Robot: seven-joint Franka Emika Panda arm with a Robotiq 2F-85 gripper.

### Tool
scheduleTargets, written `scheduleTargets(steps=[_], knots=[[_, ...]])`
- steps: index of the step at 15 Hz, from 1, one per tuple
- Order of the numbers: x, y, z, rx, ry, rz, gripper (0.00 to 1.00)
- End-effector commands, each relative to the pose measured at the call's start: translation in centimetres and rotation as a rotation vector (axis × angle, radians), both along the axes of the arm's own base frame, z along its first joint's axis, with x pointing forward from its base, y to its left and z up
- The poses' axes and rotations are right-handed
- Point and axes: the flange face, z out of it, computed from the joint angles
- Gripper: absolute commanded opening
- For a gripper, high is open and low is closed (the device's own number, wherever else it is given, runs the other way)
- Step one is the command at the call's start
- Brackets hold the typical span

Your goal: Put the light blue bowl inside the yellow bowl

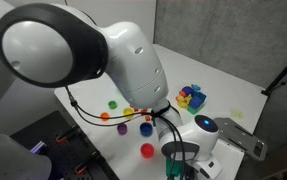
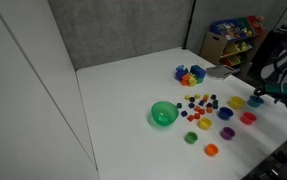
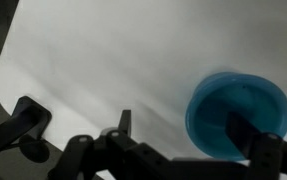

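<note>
The light blue bowl [image 3: 238, 115] fills the right of the blurred wrist view, lying on the white table. My gripper [image 3: 183, 128] is open. Its right finger hangs over the bowl's inside and its left finger is well clear of the bowl, over bare table. In an exterior view the gripper [image 2: 264, 93] hovers at the table's right end, just above the light blue bowl [image 2: 255, 101]. The yellow bowl [image 2: 237, 102] sits right beside it, to its left. The yellow bowl is out of the wrist view.
A larger green bowl [image 2: 163, 114], a blue-purple bowl [image 2: 226, 114], a red bowl [image 2: 248, 118] and several small coloured pieces [image 2: 198, 103] lie on the white table [image 2: 123, 85]. A multicoloured toy [image 2: 189, 74] stands further back. The arm's body [image 1: 93, 50] blocks much of an exterior view.
</note>
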Motion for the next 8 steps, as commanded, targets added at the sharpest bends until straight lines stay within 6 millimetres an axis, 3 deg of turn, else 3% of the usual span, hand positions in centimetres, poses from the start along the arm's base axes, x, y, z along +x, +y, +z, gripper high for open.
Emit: scheduleTargets(steps=[1, 3, 8], knots=[[0.48, -0.08, -0.71, -0.014, -0.019, -0.018, 0.69], [0.53, 0.04, -0.85, -0.015, -0.021, -0.016, 0.62], [0.75, 0.33, -0.55, -0.026, -0.031, -0.006, 0.21]])
